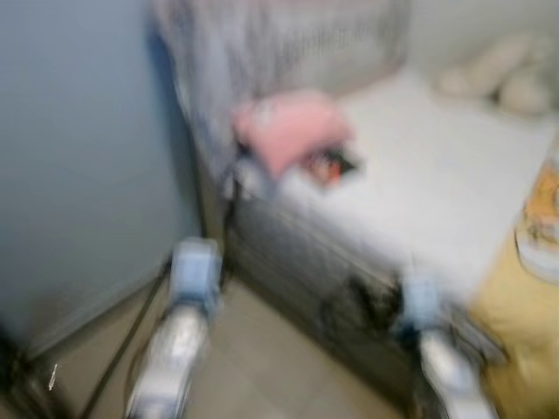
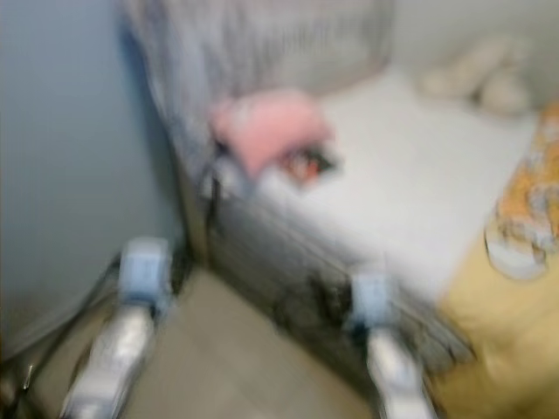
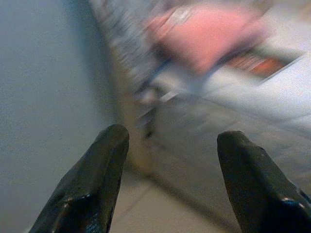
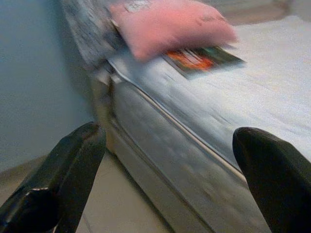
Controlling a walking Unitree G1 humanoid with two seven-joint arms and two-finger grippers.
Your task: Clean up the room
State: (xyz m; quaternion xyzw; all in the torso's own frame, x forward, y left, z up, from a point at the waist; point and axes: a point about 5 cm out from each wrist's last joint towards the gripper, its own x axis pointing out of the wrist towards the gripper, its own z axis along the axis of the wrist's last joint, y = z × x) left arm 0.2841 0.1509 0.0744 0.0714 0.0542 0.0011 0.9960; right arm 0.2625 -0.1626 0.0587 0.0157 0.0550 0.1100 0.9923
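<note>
A pink cushion [image 1: 288, 129] lies at the near corner of a bed [image 1: 437, 175] with a pale sheet. Under its edge sits a flat dark and orange book or packet [image 4: 201, 58]. Both silver arms reach forward low in the blurred head views, short of the bed's side. My left gripper [image 3: 172, 145] is open with nothing between its fingers, pointing at the bed corner. My right gripper [image 4: 170, 145] is open too and empty, facing the bed's grey side [image 4: 165, 155] below the cushion.
A blue-grey wall [image 1: 79, 157] stands on the left, close to the bed corner. Tiled floor [image 1: 262, 367] runs between wall and bed. A grey headboard or cover [image 1: 279, 44] rises behind the cushion. An orange patterned cloth [image 2: 524, 209] and yellow bedding [image 2: 515, 340] lie at the right.
</note>
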